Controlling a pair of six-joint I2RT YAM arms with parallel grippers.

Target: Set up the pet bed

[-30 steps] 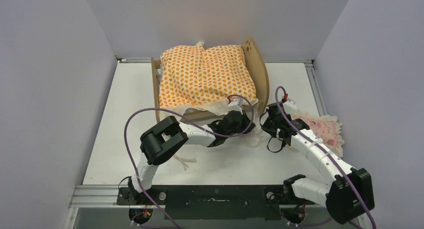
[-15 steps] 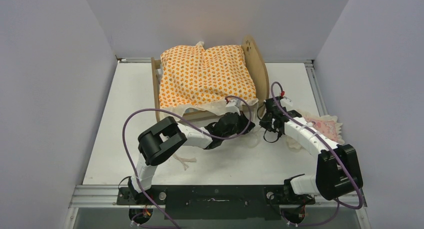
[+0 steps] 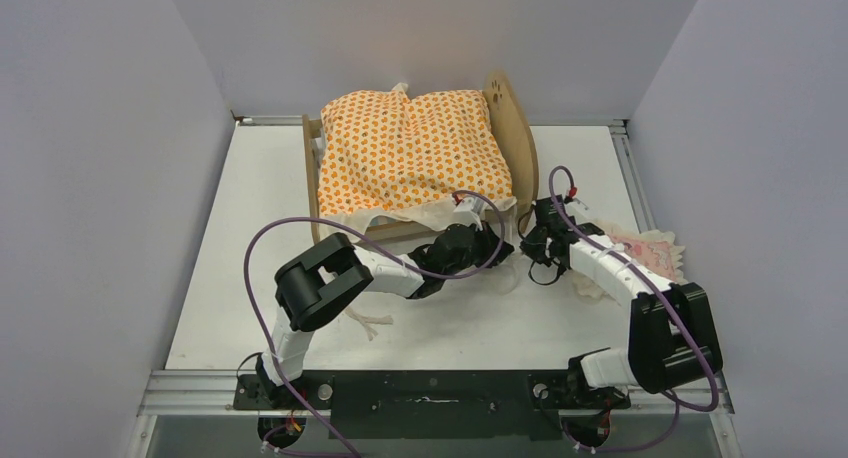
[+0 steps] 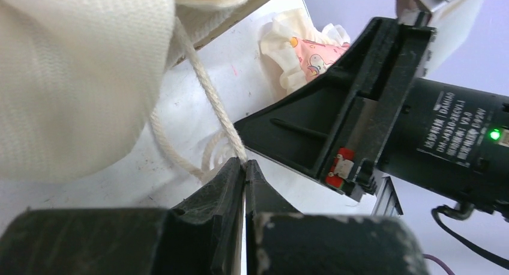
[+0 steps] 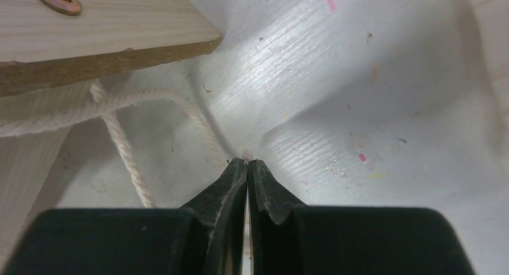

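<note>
**Both grippers clamped on the mattress ties at the bed's near right corner**

At the far middle of the table (image 3: 250, 198), the pet bed (image 3: 520, 143) is parked with its arched headboard on the right, paw-print cutout at the top. The frame is almost fully covered by the orange-patterned mattress (image 3: 415, 153), whose cream frill is draped over the near edge.

The left gripper (image 4: 245, 167) is found right at the bed's near right corner. In its wrist view the jaws are pressed fully together, and a cream cord (image 4: 207, 92) is pinched between the tips. From there the cord is run up, taut, under a fold of cream fabric, and a loose loop of it is left lying on the tabletop.

The right gripper (image 5: 247, 166) is placed just beside the left one, tips down close to the table. Its jaws are squeezed together too, and a string (image 5: 198, 122) is curved down from under the wooden frame straight into the fingertips. A little cream end is seen poking out past them, so it looks to be nipped there. A second strand is left hanging off the same spot on the frame.

A pink frilled pillow (image 3: 650, 253) is laid flat on the table off to the right, near the right arm and apart from the bed.
</note>
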